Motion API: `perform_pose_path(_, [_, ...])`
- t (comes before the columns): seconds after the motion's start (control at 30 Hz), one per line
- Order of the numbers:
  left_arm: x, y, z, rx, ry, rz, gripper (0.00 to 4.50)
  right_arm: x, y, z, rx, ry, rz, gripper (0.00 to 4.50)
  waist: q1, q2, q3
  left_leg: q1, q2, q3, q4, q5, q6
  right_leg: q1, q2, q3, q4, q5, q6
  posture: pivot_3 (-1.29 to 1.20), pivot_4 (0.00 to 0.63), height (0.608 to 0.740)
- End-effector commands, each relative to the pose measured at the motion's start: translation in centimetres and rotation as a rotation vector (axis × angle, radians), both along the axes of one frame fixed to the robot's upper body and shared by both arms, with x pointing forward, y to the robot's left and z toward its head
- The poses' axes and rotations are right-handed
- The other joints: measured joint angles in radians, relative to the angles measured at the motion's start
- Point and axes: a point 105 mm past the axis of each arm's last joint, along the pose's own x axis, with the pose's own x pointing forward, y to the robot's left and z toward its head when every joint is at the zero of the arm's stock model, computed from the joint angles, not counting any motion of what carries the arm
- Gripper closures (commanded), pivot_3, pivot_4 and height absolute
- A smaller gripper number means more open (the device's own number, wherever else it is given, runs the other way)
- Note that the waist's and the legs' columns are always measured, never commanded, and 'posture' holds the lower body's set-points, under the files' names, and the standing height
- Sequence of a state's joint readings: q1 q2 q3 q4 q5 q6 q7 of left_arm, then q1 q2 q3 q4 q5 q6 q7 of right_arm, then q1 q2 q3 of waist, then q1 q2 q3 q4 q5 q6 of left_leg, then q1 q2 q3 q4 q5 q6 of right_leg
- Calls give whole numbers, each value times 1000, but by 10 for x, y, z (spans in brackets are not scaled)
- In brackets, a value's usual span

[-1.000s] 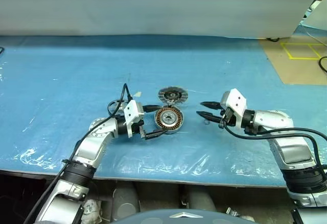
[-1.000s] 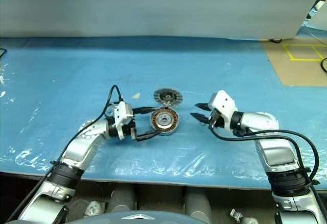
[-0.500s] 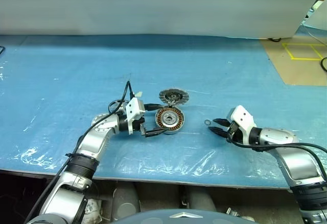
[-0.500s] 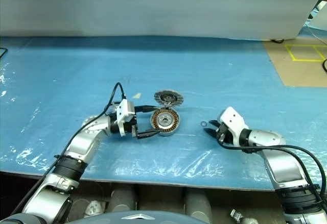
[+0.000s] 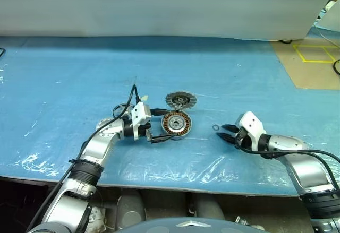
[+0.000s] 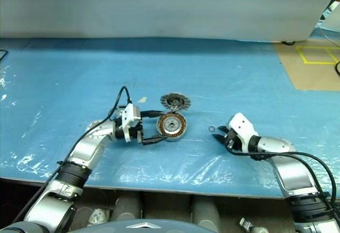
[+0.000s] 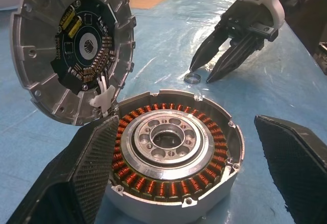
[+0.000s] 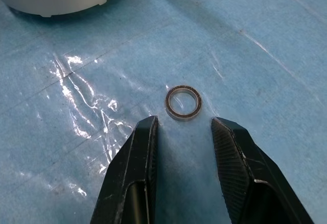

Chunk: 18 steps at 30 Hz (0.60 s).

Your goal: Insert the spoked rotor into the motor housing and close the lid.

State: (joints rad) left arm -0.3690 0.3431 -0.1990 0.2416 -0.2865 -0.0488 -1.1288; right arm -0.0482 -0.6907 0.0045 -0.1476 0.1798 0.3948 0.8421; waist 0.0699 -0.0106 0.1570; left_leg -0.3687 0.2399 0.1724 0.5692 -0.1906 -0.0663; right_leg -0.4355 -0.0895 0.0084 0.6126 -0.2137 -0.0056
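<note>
Centre of the frame, head views: the motor housing point(image 5: 176, 123) sits flat on the blue surface point(image 5: 239, 84), open side up, copper windings ringing a silver hub. The lid point(image 5: 180, 100) stands tilted up at the housing's far rim, just above it in the frame, touching that rim and not closed over it.

Left tool point(image 5: 164, 124) comes in from the frame's left, level, jaws spread wide to either side of the housing. One finger lies close against the housing wall and the other stands clear of it, so this reads as straddling, not clamped.

Right of centre, the right tool point(image 5: 222, 131) is low over the surface, pointing toward the frame's left with its tips parted and nothing between them.

Key relation: a small ring point(image 8: 183, 102) lies flat on the surface just beyond the right tool's tips, roughly on the line between the two fingers, apart from both. In the head view it sits between that tool and the housing, nearer the tool. Being round and flat, it has no long axis to line up with.

Judgement: the right arm is clearly the nearer one for the ring. A short advance toward the frame's left would bring the tips astride it. A flat, thin ring on slick plastic sheeting may skid away rather than lift
</note>
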Motion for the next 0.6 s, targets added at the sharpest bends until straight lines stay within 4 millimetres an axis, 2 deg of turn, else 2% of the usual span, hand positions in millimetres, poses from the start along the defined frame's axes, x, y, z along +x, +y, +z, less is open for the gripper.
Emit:
perform_pose_path(0.03, [0,2,6,-10,-35,6,0,4,6,3,9,-22,18,2817,0,0,0,0,0,0,0,0,0,0,0,0,0,0,0,0,150,740])
perform_pose_path(0.3, [0,8,6,-4,-38,29,0,9,10,0,8,-22,26,2817,0,0,0,0,0,0,0,0,0,0,0,-1,0,0,0,0,150,740])
perform_pose_path(0.6, [0,10,4,4,-35,35,0,8,-6,-2,-39,-20,6,2817,1,0,0,0,0,0,0,0,0,1,0,-1,0,0,0,0,150,740])
